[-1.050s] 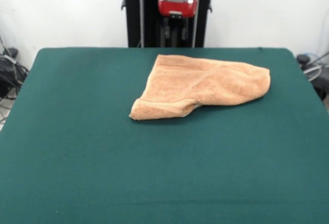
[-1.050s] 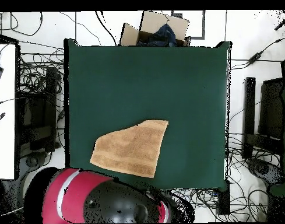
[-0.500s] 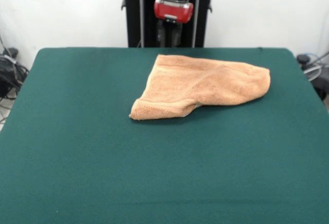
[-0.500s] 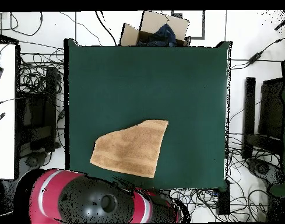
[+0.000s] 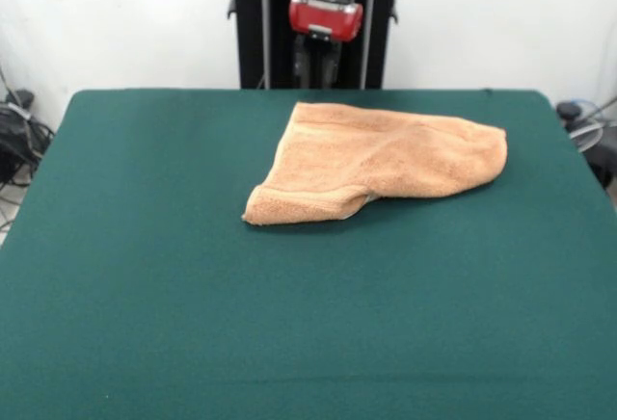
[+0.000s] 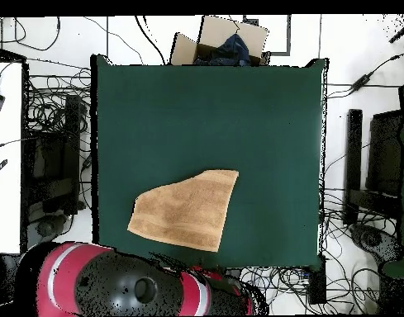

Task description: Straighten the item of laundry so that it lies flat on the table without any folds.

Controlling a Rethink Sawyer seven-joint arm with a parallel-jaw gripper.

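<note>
The item of laundry (image 5: 386,160), a peach-orange towel, lies folded over itself on the green table (image 5: 289,324), in its far half and right of centre. Its outline is uneven, with a thick doubled corner pointing to the near left. In the overhead view the towel (image 6: 187,210) sits near the table's (image 6: 205,115) bottom edge, close to the robot. My gripper (image 5: 318,65) hangs behind the table's far edge, above and just left of the towel, not touching it. It shows red against the black pedestal. From overhead, the red and black arm (image 6: 130,289) covers it.
A cardboard box (image 6: 225,41) with dark cloth in it stands past the table's top edge in the overhead view. Cables and black equipment (image 6: 52,165) line both sides. A white desk (image 6: 5,157) is at the left.
The gripper moved slightly left in the front view, and the arm slid a little left in the overhead view. The towel has not moved.
</note>
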